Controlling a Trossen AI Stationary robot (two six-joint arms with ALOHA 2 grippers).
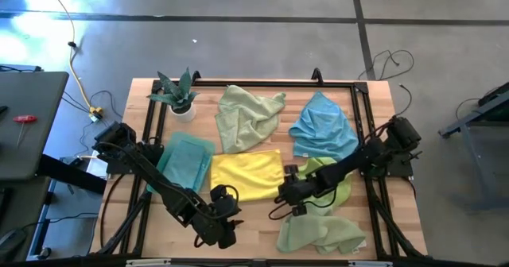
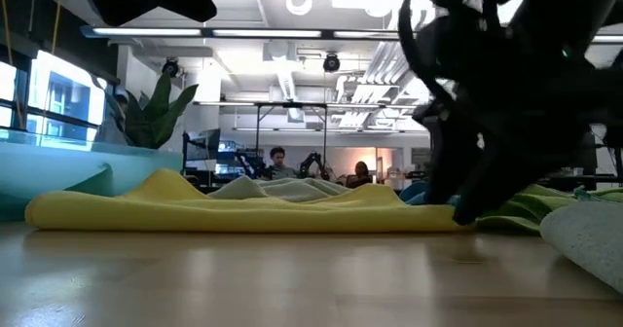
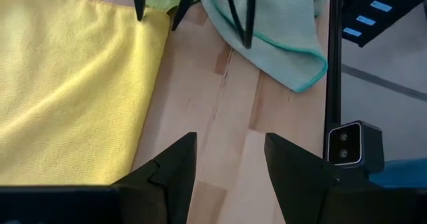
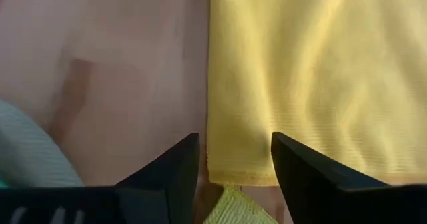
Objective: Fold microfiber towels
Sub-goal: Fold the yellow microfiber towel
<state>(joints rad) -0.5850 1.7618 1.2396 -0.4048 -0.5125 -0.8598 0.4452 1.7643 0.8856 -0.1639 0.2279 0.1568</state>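
Observation:
The yellow towel lies spread flat in the middle of the table, also seen as a low yellow strip. My right gripper is open and slants down over the towel's near right corner, one finger on either side of that corner's edge. My left gripper is open above bare wood just off the towel's near edge, with nothing between its fingers. A teal towel lies flat to the left. A pale green towel and a blue one lie crumpled at the back. My right gripper stands with one finger over the yellow towel's corner and the other over the wood beside it. Whether either finger touches the cloth, I cannot tell.
A small potted plant stands at the far left corner. A lime green towel lies under my right arm. Another pale green towel is bunched at the near right. A black frame rail borders the table. People sit in the room beyond.

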